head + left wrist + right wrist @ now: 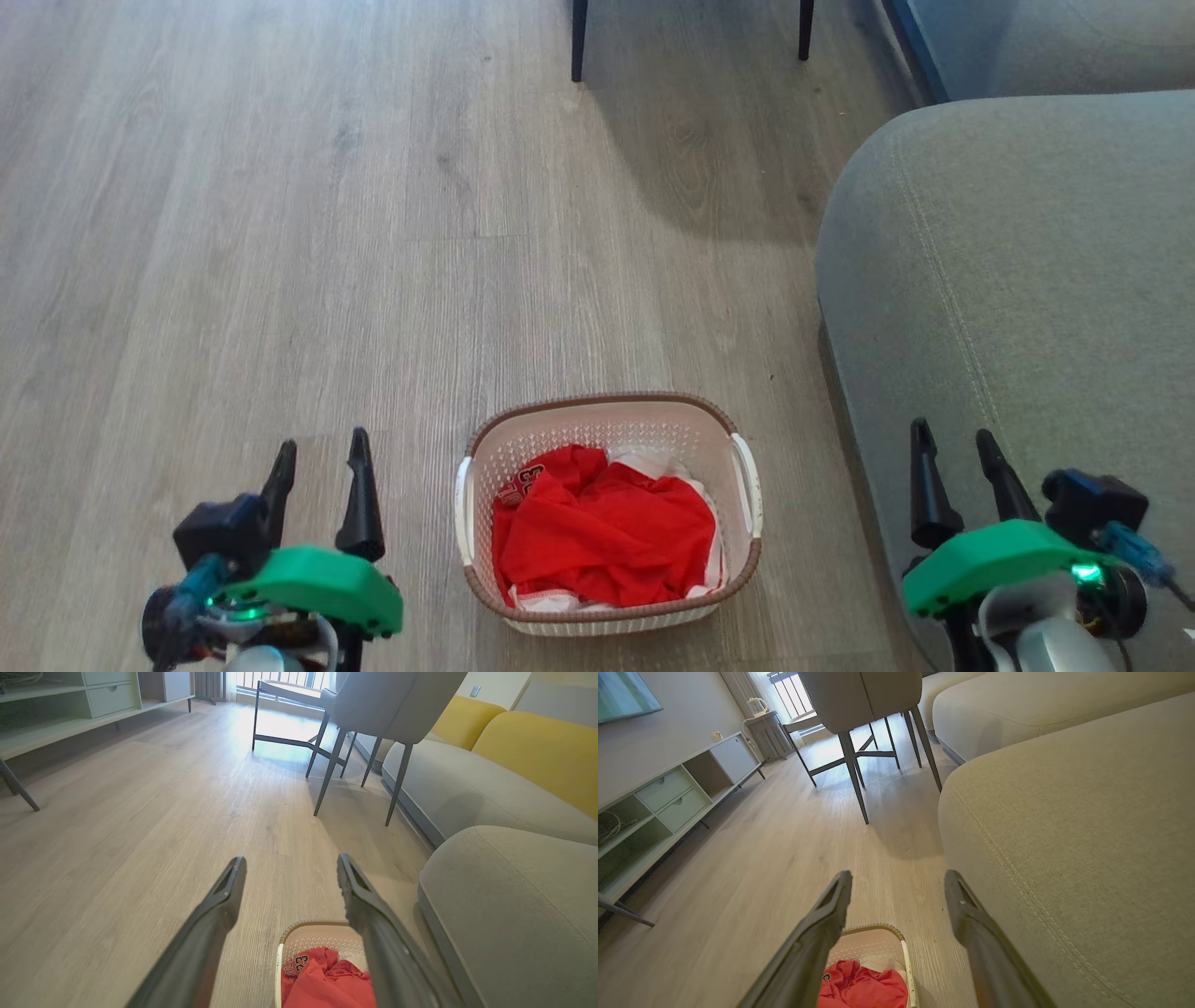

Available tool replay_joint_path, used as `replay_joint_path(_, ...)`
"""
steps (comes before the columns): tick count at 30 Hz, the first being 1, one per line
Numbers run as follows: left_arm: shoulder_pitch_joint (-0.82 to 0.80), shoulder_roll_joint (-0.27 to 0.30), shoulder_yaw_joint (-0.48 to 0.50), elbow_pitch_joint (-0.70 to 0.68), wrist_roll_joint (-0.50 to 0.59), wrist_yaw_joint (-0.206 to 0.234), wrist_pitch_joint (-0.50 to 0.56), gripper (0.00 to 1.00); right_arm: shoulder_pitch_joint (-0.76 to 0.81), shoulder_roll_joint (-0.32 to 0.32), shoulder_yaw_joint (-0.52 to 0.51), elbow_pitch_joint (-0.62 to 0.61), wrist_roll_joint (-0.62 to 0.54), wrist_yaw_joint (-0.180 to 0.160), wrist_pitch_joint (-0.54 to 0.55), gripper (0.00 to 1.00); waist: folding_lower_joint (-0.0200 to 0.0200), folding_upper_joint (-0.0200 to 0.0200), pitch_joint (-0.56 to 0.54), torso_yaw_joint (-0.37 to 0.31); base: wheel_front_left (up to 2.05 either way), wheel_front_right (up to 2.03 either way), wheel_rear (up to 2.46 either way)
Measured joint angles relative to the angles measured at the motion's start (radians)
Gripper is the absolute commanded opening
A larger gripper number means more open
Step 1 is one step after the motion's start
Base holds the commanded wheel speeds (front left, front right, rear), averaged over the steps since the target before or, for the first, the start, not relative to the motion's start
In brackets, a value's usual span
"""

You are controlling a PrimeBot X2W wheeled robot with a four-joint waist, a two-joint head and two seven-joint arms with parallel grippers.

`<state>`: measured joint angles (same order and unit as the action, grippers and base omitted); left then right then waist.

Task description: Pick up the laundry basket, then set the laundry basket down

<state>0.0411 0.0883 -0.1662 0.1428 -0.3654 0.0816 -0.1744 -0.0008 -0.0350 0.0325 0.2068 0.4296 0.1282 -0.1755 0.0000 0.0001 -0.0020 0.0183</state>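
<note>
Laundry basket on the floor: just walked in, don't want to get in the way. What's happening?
The laundry basket sits on the floor beside a grey sofa, red clothing inside. The robot's left hand and right hand hover open on either side of it, touching nothing; it is not yet lifted.

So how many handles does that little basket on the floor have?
2. The laundry basket has a white left handle and a white right handle, the latter nearest the sofa. None looks hidden.
</note>
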Motion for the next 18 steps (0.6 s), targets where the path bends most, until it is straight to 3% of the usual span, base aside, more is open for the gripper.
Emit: replay_joint_path(18, 0.005, 0.001, -0.02, -0.023, 0.221, 0.017, -0.054, 1.0, 0.0, -0.002, 0.031, -0.006, -0.217, 0.0, -0.052, 1.0, 0.0, 0.0, 0.001, 0.002, 0.0, 0.0, 0.0)
